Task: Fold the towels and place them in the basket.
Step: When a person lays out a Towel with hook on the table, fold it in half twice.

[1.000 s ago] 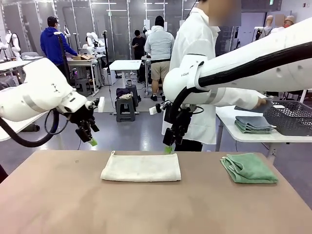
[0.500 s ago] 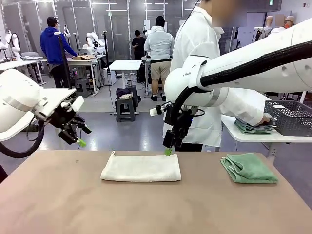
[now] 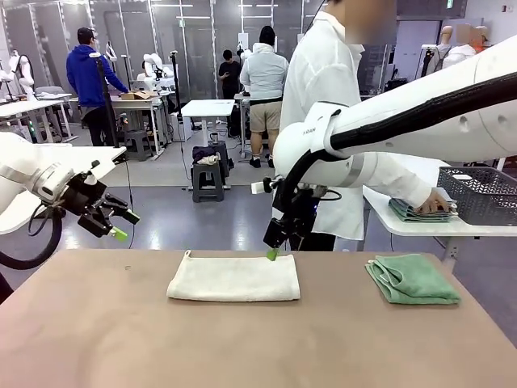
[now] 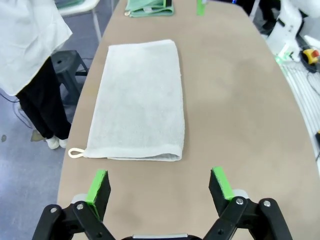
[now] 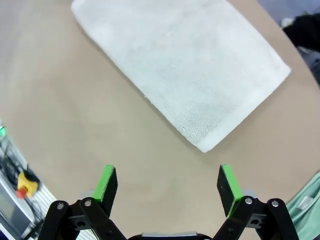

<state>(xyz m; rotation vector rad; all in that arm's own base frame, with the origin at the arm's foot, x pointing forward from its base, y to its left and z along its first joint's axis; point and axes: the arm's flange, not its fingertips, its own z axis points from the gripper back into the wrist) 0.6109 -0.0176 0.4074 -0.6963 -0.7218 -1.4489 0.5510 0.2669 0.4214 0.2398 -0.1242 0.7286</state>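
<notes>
A: Progress, quick, nearest stuff first.
B: Cream towel [image 3: 233, 278] lies on the table [image 3: 97, 339], middle, folded flat into a long rectangle, hanging loop at its left end. Sea-green towel [image 3: 412, 280] sits to its right, well apart, folded but a bit rumpled. So the folding looks mostly done, judging by how they lie.
A: Basket?
B: Dark grey basket [image 3: 478, 194] is off this table, on the white side table [image 3: 404, 222] at far right. Neither of the two towels is in it. Placing is what's left, I'd say, for both.
A: Grippers?
B: Both empty, jaws spread wide. Right gripper [image 3: 273, 249] hangs in the air well clear of the cream towel, green tips pointing down, not touching it. In its own wrist view, the right gripper's pads [image 5: 106, 183] frame bare table with the towel's corner just ahead.
A: Left one?
B: Left gripper [image 3: 111, 226] is up in the air over the table's left part, well apart from the cream towel's loop end. In its wrist view, the left gripper's pads [image 4: 98, 187] sit on the near side of the towel's short edge, the whole cloth stretching away from it.
A: Person?
B: Standing at the far side in a white coat, one hand [image 3: 439, 201] on a stack of folded green cloths [image 3: 420, 212] on the side table, just beside the basket.
</notes>
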